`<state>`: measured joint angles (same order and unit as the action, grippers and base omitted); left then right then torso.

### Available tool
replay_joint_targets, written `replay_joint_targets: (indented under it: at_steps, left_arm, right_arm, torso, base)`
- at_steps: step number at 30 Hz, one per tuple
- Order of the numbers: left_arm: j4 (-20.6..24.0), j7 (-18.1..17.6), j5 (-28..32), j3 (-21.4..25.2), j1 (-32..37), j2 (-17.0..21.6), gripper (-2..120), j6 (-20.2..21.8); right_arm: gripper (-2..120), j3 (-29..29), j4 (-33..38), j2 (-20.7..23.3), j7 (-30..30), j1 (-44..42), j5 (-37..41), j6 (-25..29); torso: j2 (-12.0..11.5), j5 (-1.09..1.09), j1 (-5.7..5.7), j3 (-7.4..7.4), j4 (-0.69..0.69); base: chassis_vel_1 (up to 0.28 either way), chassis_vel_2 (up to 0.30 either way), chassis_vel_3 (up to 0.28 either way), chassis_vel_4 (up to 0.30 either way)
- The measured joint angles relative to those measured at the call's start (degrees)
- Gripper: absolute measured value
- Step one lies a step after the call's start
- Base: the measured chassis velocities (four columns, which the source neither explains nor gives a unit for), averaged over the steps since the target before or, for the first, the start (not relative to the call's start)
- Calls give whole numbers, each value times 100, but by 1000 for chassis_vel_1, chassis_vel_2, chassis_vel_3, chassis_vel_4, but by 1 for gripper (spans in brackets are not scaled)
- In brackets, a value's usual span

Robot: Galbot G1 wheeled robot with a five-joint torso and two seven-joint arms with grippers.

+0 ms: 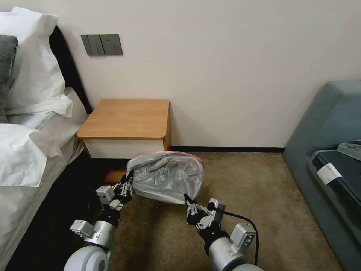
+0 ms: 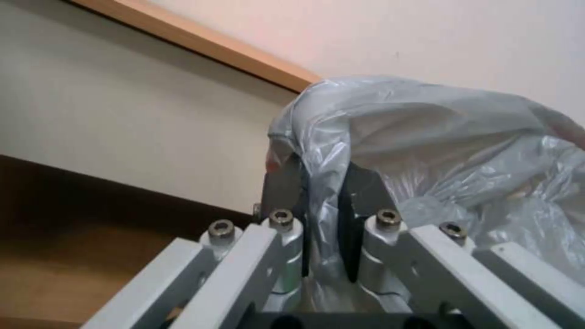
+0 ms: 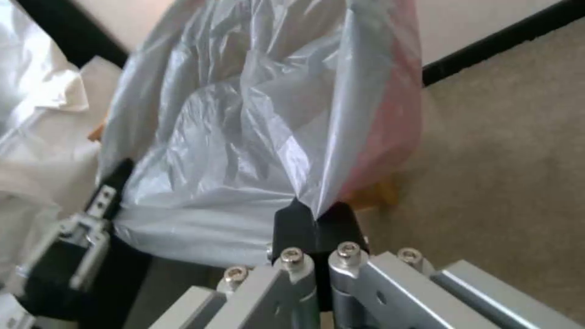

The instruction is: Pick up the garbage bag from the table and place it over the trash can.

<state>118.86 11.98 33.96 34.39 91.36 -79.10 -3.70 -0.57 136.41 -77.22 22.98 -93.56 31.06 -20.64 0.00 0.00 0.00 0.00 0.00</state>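
Cream wall [image 1: 233,75] fills the background, with a grey switch plate [image 1: 102,44] set high on it and a dark skirting line where it meets the tan carpet [image 1: 255,210]. On the left lies a bed [image 1: 26,143] with white sheets and pillows; on the right stands a grey-blue sofa [image 1: 327,124].

Between them, against the wall, is the nightstand [image 1: 126,118], its orange-brown top bare above a white drawer front. In front of it and lower, the bag [image 1: 167,175] hangs stretched in the air between the two arms, above the carpet, crinkled and silvery with a pink edge along its far side. It hides whatever is under it.

The left tool [image 1: 129,181] is closed on the bag's left edge; in the left wrist view its fingers [image 2: 359,192] pinch a fold of plastic [image 2: 427,137] between them. The right tool [image 1: 187,201] is closed on the bag's near right corner; in the right wrist view its dark fingertips [image 3: 292,224] meet tight on a gathered point of the film [image 3: 244,114].
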Motion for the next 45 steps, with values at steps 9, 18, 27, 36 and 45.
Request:
replay_joint_targets:
  at_steps: [9,18,27,36,45]
  left_arm:
    - [209,-167,598,65,75,-6,6,382]
    - [371,-264,1045,76,190,28,6,809]
    - [354,-372,1210,227,124,30,6,880]
    - [190,-343,1633,406,78,37,6,1045]
    - [241,16,2684,639,116,107,6,1544]
  right_arm:
    - [0,-282,-191,86,-199,-9,-150,89]
    - [8,-481,-488,119,-672,-25,-792,212]
    - [41,-1087,-499,541,-1933,-803,-2245,622]
    - [76,-2068,-109,542,-2951,-888,-251,1683]
    - [99,-2358,-418,328,-3379,-170,2000,1846]
  torso:
    - [0,0,0,0,0]
    - [0,0,0,0,0]
    - [0,0,0,0,0]
    - [0,0,0,0,0]
    - [0,0,0,1,0]
  base:
    - [0,0,0,0]
    - [0,0,0,0]
    - [0,0,0,0]
    - [0,0,0,0]
    - [0,0,0,0]
